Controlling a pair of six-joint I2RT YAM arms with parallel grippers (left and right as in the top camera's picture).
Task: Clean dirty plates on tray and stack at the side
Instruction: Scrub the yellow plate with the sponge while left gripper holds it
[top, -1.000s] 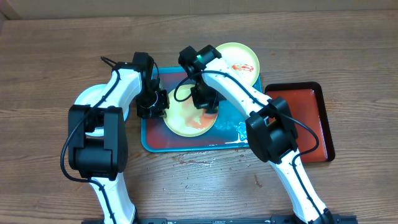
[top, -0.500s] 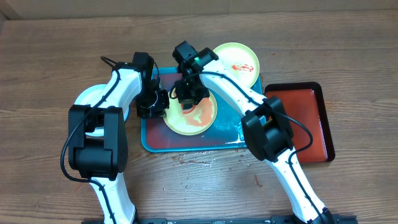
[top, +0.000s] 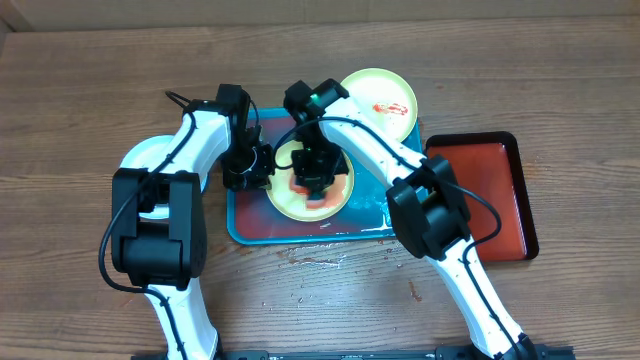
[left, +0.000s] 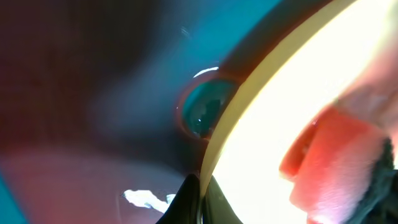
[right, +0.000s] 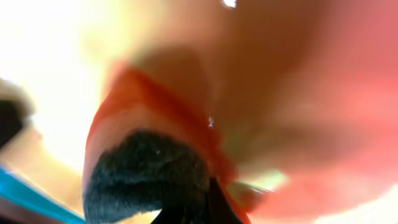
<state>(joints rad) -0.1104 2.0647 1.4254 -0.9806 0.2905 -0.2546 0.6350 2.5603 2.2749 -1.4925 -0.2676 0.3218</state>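
Note:
A pale yellow-green plate (top: 296, 206) with red sauce lies on the teal-rimmed tray (top: 238, 228). My left gripper (top: 258, 166) is shut on its left rim, and the left wrist view shows the rim (left: 249, 106) between the jaws (left: 200, 198). My right gripper (top: 313, 175) is shut on a dark, sauce-reddened sponge (right: 146, 177) pressed on the plate's middle; its jaws (right: 198, 208) show in the right wrist view. A second yellow-green plate (top: 381, 98) with a red smear rests at the tray's back right corner. I cannot make out the light blue plate.
A smaller black-rimmed red tray (top: 492, 200) lies right of the teal tray. Wet drops and smears (top: 318, 260) mark the wooden table just in front of the tray. My right arm crosses over the tray's right half; the left reaches only over its left edge.
My right gripper with the sponge swept left across the plate, then came back to its middle. The left gripper has kept its hold on the rim and stayed put.

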